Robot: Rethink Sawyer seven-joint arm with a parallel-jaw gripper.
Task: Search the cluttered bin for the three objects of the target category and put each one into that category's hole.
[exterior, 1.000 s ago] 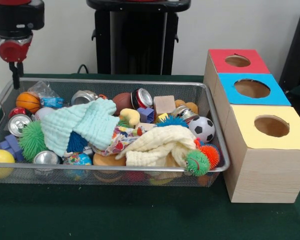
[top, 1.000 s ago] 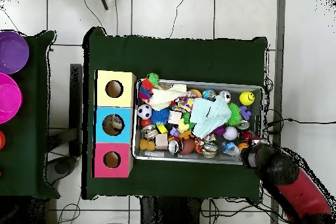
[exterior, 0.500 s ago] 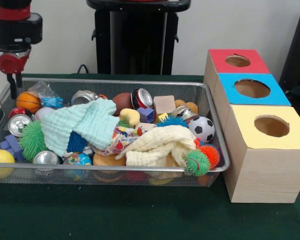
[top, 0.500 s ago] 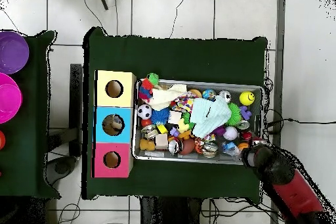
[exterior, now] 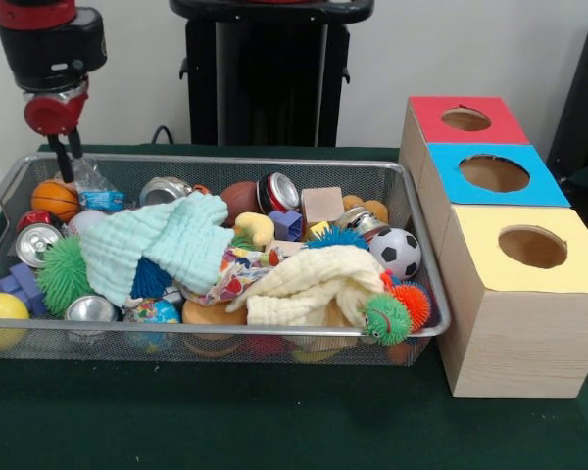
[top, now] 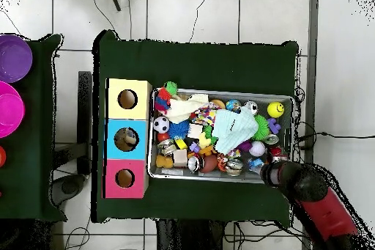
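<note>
The silver wire-mesh bin (exterior: 412, 211) sits on the green-clothed table (exterior: 225, 421), packed full: a mint-green cloth (exterior: 157, 243), a cream cloth (exterior: 309, 284), a black-and-white soccer ball (exterior: 399, 252), a small orange basketball (exterior: 55, 200), a yellow smiley ball (exterior: 0, 318), dented silver cans (exterior: 35, 242), spiky rubber toys in green, blue and orange. To its right stand three wooden boxes in a row, each with a round hole: the red-topped box (exterior: 467, 118) farthest, the blue-topped box (exterior: 495, 173) in the middle, the yellow-topped box (exterior: 531, 247) nearest. From above, something shows inside the blue hole, though what it is I can't make out; the red and yellow holes look dark.

And the red-and-black end effector (exterior: 67, 157) hangs over the bin's far-left corner, just above the basketball and a clear plastic wrapper (exterior: 86, 183), carrying nothing I can see. Its fingers are spread.

My read: searching phase, nothing gripped, most sorting still ahead.
</note>
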